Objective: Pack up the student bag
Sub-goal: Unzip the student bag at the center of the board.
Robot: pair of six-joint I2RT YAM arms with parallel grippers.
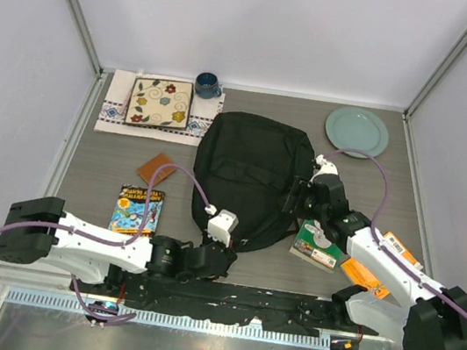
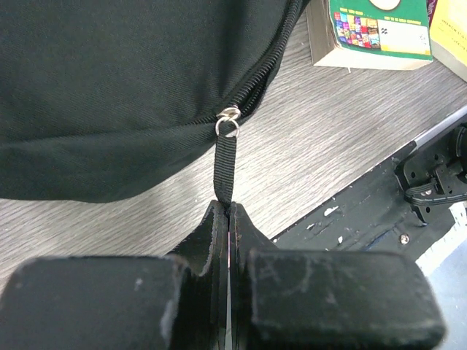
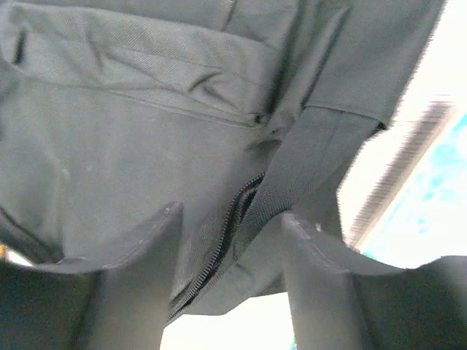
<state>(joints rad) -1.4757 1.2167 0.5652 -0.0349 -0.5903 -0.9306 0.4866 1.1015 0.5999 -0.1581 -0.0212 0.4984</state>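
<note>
The student bag (image 2: 109,95) is matt black woven cloth with a fine twill weave, its zip pull a ribbed webbing strap (image 2: 225,164) on a shiny metal ring (image 2: 230,117). The left gripper (image 2: 229,211) is matt black plastic, scuffed and scratched. The table (image 2: 328,146) has a pale grey wood-grain finish, and the paperback (image 2: 368,33) a glossy printed paper cover.

One student bag (image 1: 247,173), one plate (image 1: 357,131), one mug (image 1: 207,85), one cloth (image 1: 115,107), three books (image 1: 137,210) (image 1: 315,246) (image 1: 363,275).
</note>
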